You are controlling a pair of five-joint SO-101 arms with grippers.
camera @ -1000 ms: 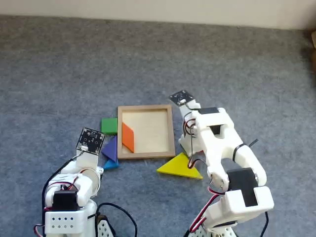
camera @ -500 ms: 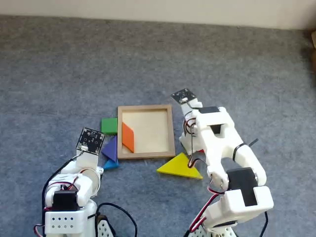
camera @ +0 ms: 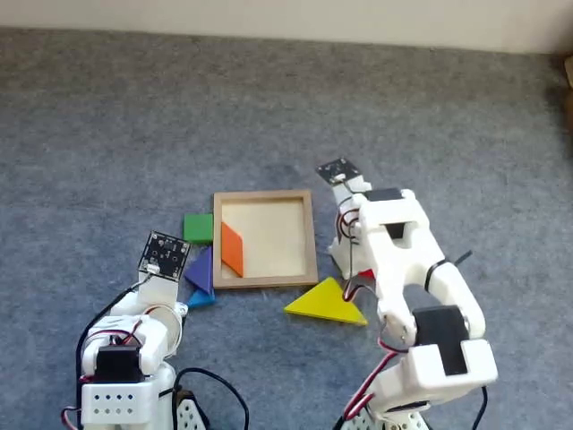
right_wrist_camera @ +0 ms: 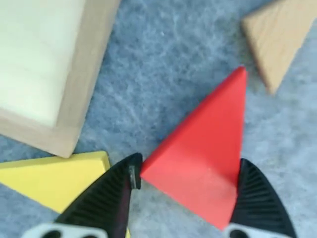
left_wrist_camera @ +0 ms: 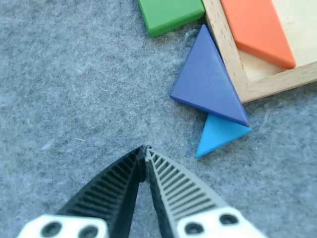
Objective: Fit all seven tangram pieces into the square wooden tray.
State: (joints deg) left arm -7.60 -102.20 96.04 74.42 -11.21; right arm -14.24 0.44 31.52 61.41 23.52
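The grey, carpet-like counter (camera: pixel 134 116) carries the square wooden tray (camera: pixel 311 237). Against the tray's one side lie a green square (camera: pixel 198 227), a dark blue triangle (camera: pixel 201 269) and a light blue triangle (left_wrist_camera: pixel 218 134). Off the opposite corner lie a yellow triangle (camera: pixel 327 302), a red triangle (right_wrist_camera: pixel 203 158) and a plain wooden triangle (right_wrist_camera: pixel 272 34).

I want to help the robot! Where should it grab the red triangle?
Probably take the red triangle across its wide end, edge to edge, coming straight down. It lies flat, and the open right gripper sits with a finger on either side.
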